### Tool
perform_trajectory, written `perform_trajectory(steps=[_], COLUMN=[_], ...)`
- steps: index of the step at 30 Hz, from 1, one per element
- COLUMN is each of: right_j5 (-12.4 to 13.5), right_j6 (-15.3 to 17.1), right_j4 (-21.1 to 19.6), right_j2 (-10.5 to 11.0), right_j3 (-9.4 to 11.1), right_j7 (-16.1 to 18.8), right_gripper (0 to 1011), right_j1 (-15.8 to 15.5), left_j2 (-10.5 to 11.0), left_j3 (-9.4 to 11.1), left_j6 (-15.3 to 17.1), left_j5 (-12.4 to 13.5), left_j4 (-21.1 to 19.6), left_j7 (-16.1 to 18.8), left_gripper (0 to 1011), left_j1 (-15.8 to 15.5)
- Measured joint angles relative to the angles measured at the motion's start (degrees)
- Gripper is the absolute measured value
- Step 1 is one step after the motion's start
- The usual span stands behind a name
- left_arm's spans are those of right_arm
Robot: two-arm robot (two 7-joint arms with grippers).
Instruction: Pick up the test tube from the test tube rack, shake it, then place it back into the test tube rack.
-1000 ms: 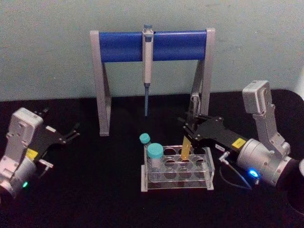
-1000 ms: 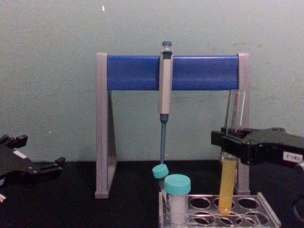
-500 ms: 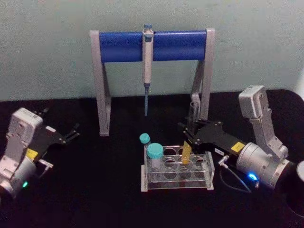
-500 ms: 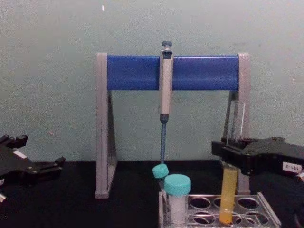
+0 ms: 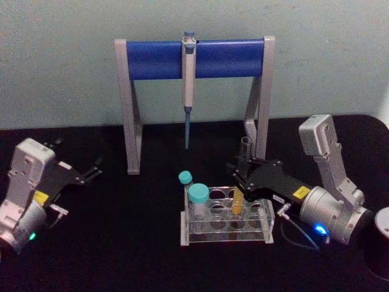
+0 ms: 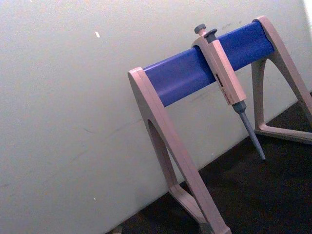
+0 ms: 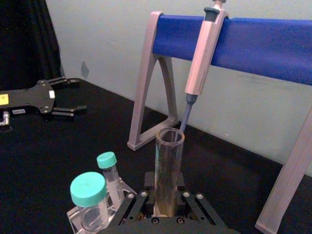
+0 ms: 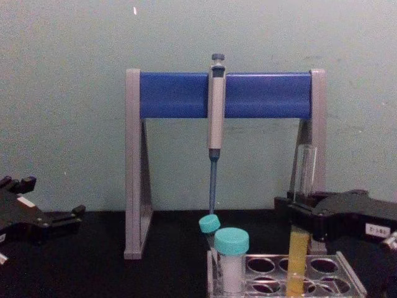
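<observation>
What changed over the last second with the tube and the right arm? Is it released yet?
The right gripper has come down, lowering the test tube deeper into a hole of the test tube rack. It has not let go and is still shut on the tube. The left gripper stays parked and open on the left. The rack, the teal-capped tubes and the pipette have not moved.
</observation>
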Motion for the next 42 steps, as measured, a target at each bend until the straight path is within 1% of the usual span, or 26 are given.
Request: perform_trajectory(steps=[15,32,33,38,40,41,42], right_j5=[-0.89,-1.21,-1.2,-1.16,-1.15,-1.14,-1.14], right_j6=[0.71,0.89,0.89,0.87,0.86,0.85,0.85], right_j4=[1.62,1.72,1.72,1.71,1.71,1.7,1.7], right_j2=[-0.67,-0.64,-0.64,-0.64,-0.64,-0.64,-0.64], right_j3=[-0.48,-0.57,-0.57,-0.55,-0.54,-0.53,-0.53], right_j7=[0.32,0.38,0.38,0.38,0.38,0.38,0.38], right_gripper=[232,239,251,426,468,533,551], right_j1=[0.38,0.5,0.5,0.48,0.47,0.46,0.46], left_j2=[0.0,0.0,0.0,0.0,0.0,0.0,0.0], left_j3=[0.0,0.0,0.0,0.0,0.0,0.0,0.0], left_j6=[0.0,0.0,0.0,0.0,0.0,0.0,0.0], left_j5=[0.0,0.0,0.0,0.0,0.0,0.0,0.0], left_j4=[0.0,0.0,0.0,0.0,0.0,0.0,0.0], left_j7=[0.0,0.0,0.0,0.0,0.0,0.0,0.0], left_gripper=[1010,1010,1010,1010,1010,1010,1010], left_j1=[0.0,0.0,0.0,0.0,0.0,0.0,0.0])
